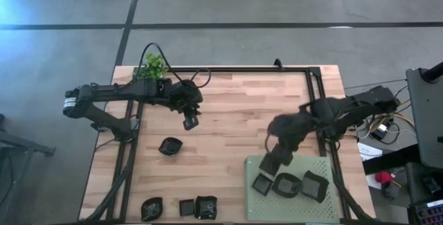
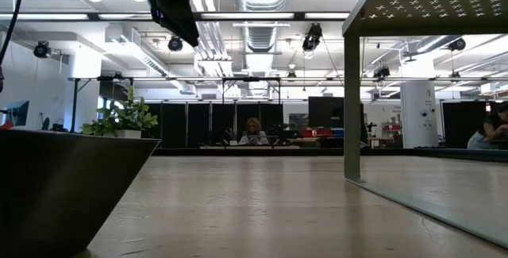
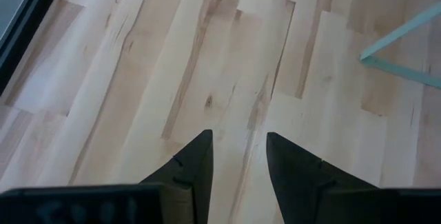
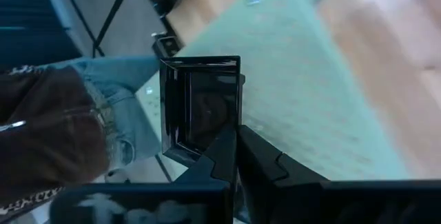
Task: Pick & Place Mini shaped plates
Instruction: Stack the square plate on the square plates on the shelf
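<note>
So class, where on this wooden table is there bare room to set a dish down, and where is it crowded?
Bare: the light wooden tabletop between the open left gripper and the pale green perforated mat. Crowded: the mat's front, holding two small black dishes, and the tabletop's front-left edge.

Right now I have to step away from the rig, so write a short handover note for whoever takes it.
Right gripper: shut on a square plate, held over the green mat's near-left part.
Left gripper: open, empty, above bare wood left of the table's middle.
Done: two plates sit in a row on the mat.
Left: set down the held plate, then move the loose plate mid-left and the three plates along the front-left edge.
</note>
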